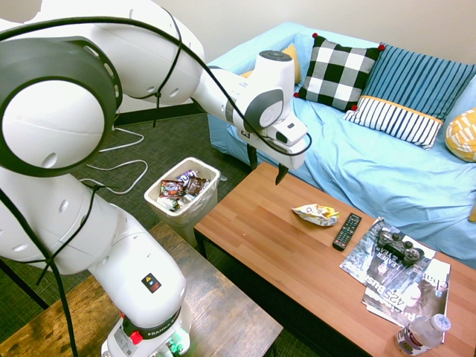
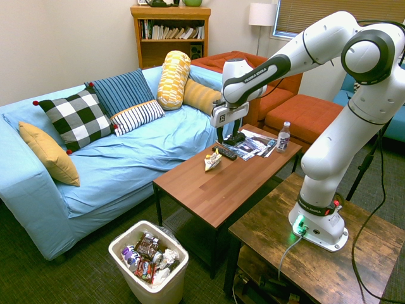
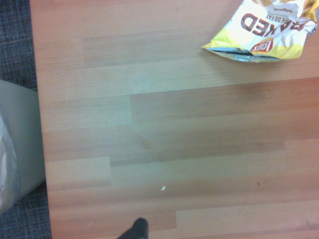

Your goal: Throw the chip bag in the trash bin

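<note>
White Franka arm's base stands on a dark rustic wooden side table (image 1: pixel 216 312) closest to the lens. Its 2-finger gripper (image 1: pixel 266 166) hangs above the reddish-brown wooden coffee table (image 1: pixel 290 256), pointing down, jaws spread wide, holding nothing. Crumpled silvery-white and yellow foil chip bag (image 1: pixel 315 214) lies flat on the coffee table, clear of the gripper, just beside a black remote control (image 1: pixel 346 230). Small cream rectangular trash bin (image 1: pixel 195 213) with a plastic liner stands on the carpet by the table's end, holding wrappers. Wrist view shows the bag's open end (image 3: pixel 259 31).
</note>
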You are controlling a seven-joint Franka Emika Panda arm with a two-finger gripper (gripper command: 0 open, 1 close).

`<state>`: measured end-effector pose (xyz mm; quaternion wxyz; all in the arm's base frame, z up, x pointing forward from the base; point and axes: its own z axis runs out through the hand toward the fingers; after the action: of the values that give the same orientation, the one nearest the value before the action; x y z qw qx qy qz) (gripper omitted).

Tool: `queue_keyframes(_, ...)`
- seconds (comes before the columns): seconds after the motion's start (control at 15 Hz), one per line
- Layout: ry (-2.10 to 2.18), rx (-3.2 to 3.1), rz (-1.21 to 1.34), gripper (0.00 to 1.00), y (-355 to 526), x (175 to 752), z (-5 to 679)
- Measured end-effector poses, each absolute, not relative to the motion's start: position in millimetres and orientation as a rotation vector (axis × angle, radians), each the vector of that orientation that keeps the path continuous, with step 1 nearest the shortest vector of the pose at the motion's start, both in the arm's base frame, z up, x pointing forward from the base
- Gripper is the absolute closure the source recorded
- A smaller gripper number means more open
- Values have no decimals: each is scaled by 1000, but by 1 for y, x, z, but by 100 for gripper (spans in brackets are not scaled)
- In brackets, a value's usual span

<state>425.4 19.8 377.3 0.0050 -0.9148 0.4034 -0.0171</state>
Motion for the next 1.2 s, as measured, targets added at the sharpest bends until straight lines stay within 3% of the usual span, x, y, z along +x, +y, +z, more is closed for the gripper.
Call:
queue_keyframes(0.53, 1350, -2749, -10, 0, -24, 475, 370)
queue_keyframes(1.2, 1761, -2492, 168, 0, -113, 582, 271)
